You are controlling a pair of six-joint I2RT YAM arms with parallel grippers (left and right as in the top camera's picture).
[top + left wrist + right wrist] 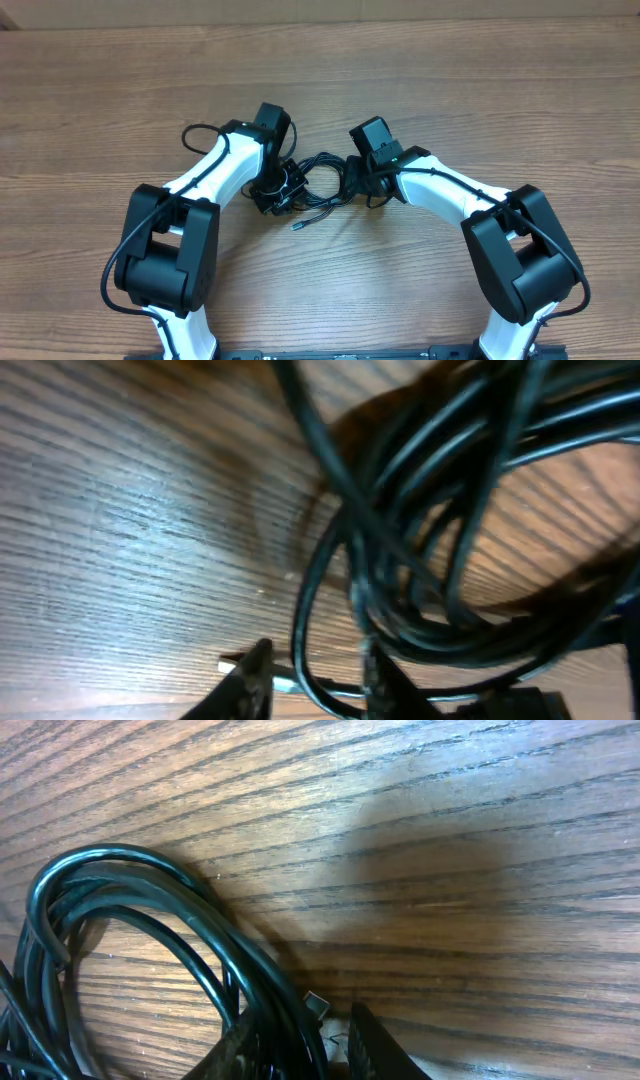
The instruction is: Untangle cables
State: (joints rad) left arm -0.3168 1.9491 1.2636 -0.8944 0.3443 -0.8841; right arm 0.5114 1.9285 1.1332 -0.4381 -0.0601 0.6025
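Cords (322,182): a black heap in the middle of the table (450,80), lying left to right between my two pincers.
Left pincer (315,690): at the heap's left end. Its fingers are apart, with one loop between them and the rest just beyond.
Right pincer (300,1055): at the right end. Cords fill its gap, but I cannot tell if it pinches them.
Nearer arm: both look just as close.
Plug (297,226): sticks out on the near side.
Next, I think: pull apart, left and right.
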